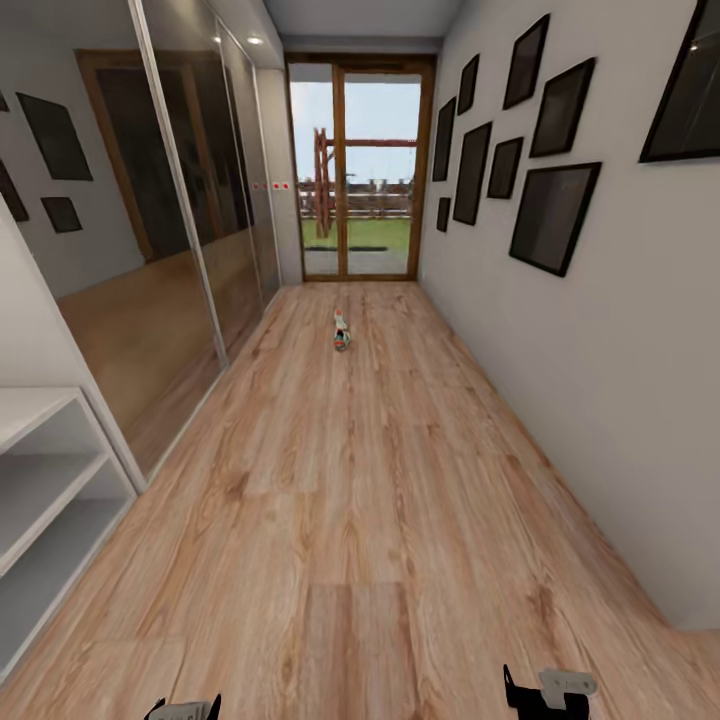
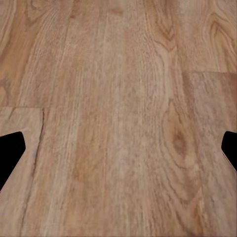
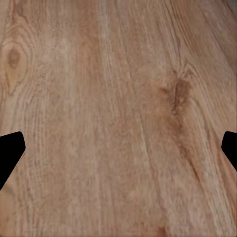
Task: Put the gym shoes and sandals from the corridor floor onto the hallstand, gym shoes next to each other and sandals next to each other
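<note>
A small cluster of footwear lies on the corridor floor (image 1: pixel 370 520) far down the hall, well short of the glass door (image 1: pixel 360 170) and roughly in line with it. It is small at this range; white with a touch of red-orange and green is about all that can be made out, and how the pieces are turned cannot be told.

Nearer than the footwear, against the wall on the mirrored side, stands a pale shelf unit (image 1: pixel 45 490) with open shelf rows, well apart from the footwear. Whether it is the hallstand cannot be told from this corner of it. Between that unit and the door runs a mirrored wardrobe front (image 1: pixel 180 230). Across the floor from the footwear, the opposite wall carries a scatter of dark picture frames (image 1: pixel 553 215).

Closest to the camera and farthest from the footwear, the left pincer (image 1: pixel 183 710) and the right pincer (image 1: pixel 547 692) just show above the planks. In the left wrist view the left pincer's dark fingertips (image 2: pixel 11 155) stand wide apart with only bare planks between them; the right pincer's fingertips (image 3: pixel 11 154) in the right wrist view are equally spread and hold nothing.
</note>
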Motion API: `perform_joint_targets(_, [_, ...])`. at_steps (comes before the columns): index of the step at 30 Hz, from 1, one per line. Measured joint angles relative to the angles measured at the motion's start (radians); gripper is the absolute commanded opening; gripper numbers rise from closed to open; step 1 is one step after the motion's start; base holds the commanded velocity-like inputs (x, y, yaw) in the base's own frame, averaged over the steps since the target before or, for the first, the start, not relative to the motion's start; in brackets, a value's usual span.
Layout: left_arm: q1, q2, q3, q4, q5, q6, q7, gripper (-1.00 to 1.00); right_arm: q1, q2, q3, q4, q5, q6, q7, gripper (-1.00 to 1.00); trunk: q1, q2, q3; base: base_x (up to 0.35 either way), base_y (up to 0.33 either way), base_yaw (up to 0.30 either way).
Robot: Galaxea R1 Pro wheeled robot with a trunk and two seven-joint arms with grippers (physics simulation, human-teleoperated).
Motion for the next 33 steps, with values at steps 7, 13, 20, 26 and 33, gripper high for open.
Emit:
perform_joint_targets(7, [0.000,0.000,0.000,0.000,0.000,0.000,0.000,1.00,0.000,0.000,0.000,0.000,0.000,0.000,0.000,1.00,0.000,0.000,0.000,0.339,0.000,0.000])
perform_joint_targets(13, [0.000,0.000,0.000,0.000,0.000,0.000,0.000,1.00,0.000,0.000,0.000,0.000,0.000,0.000,0.000,1.00,0.000,0.000,0.000,0.339,0.000,0.000])
perform_joint_targets(20, [0.000,0.000,0.000,0.001,0.000,0.000,0.000,1.00,0.000,0.000,0.000,0.000,0.000,0.000,0.000,1.00,0.000,0.000,0.000,0.339,0.000,0.000])
perform_joint_targets(26, [0.000,0.001,0.000,0.000,0.000,0.000,0.000,1.00,0.000,0.000,0.000,0.000,0.000,0.000,-0.001,1.00,0.000,0.000,0.000,0.339,0.000,0.000])
perform_joint_targets(33, [0.000,0.000,0.000,0.000,0.000,0.000,0.000,1.00,0.000,0.000,0.000,0.000,-0.001,0.001,-0.003,1.00,0.000,0.000,0.000,0.339,0.000,0.000])
